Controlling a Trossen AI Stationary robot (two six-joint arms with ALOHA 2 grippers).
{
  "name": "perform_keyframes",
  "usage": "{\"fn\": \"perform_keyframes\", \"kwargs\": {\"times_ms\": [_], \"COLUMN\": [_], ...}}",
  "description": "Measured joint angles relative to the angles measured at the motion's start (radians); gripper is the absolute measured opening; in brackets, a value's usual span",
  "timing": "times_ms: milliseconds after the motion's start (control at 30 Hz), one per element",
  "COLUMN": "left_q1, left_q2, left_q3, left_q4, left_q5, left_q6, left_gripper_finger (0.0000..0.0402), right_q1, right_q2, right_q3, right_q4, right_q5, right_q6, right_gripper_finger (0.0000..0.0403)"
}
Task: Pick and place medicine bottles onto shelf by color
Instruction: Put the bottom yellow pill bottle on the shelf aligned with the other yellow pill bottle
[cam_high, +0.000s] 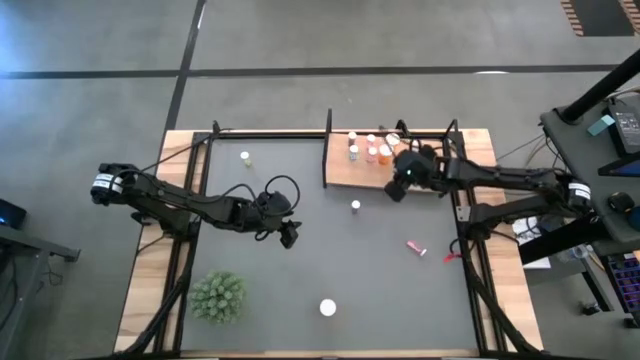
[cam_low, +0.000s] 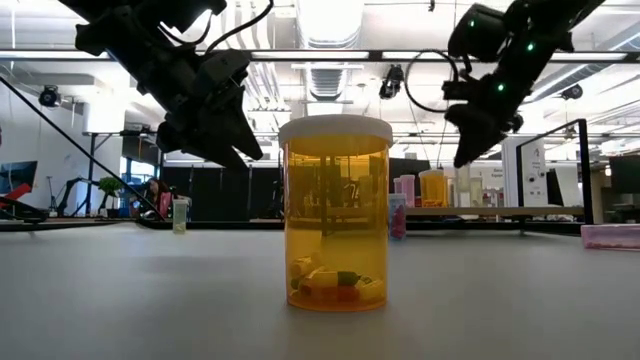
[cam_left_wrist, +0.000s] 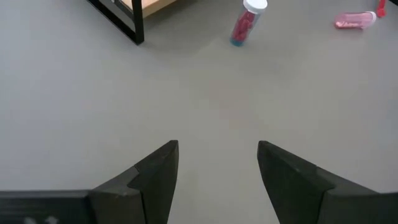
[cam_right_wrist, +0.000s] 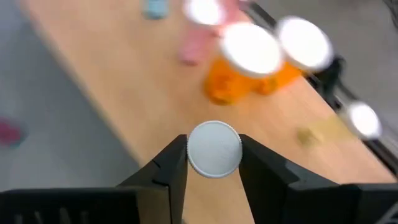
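Holding a white-capped bottle (cam_right_wrist: 214, 149) clenched in my right hand (cam_right_wrist: 213, 163) over the shelf (cam_high: 345, 170); my left hand (cam_left_wrist: 217, 171) hangs released, empty, mid-surface.

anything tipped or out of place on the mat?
Yes: one pink bottle lies on its side on the dark mat, toward the right edge, while the other loose bottles there stand upright. The right tool holds a white-capped bottle over the shelf.
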Motion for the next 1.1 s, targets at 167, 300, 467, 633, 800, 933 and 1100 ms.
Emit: {"fn": "perform_keyframes", "kwargs": {"times_ms": [167,300,467,633,800,933,1100], "left_q1": [0.000,0.000,0.000,0.000,0.000,0.000,0.000], "left_q2": [0.000,0.000,0.000,0.000,0.000,0.000,0.000], "left_q3": [0.000,0.000,0.000,0.000,0.001,0.001,0.001], "left_q4": [0.002,0.001,0.001,0.001,0.000,0.000,0.000], "left_q5": [0.000,-0.008,-0.017,-0.017,-0.017,-0.017,-0.017], "left_q6": [0.002,0.002,0.002,0.002,0.004,0.004,0.004], "left_gripper_finger": [0.0203,0.0203,0.0203,0.0203,0.0203,0.0203,0.0203], "right_q1": [-0.107,-0.167,-0.217,-0.243,-0.245,-0.245,-0.245], "right_q2": [0.013,0.044,0.078,0.088,0.088,0.088,0.088], "right_q3": [-0.004,-0.005,-0.005,-0.005,-0.005,-0.005,-0.018], "right_q4": [0.001,0.014,0.027,0.029,0.029,0.029,0.022], "right_q5": [0.000,0.001,0.004,0.022,0.046,0.056,0.057], "right_q6": [0.063,0.076,0.078,0.092,0.092,0.093,0.094], "right_gripper_finger": [0.0126,0.0122,0.0118,0.0125,0.0127,0.0120,0.0119]}}
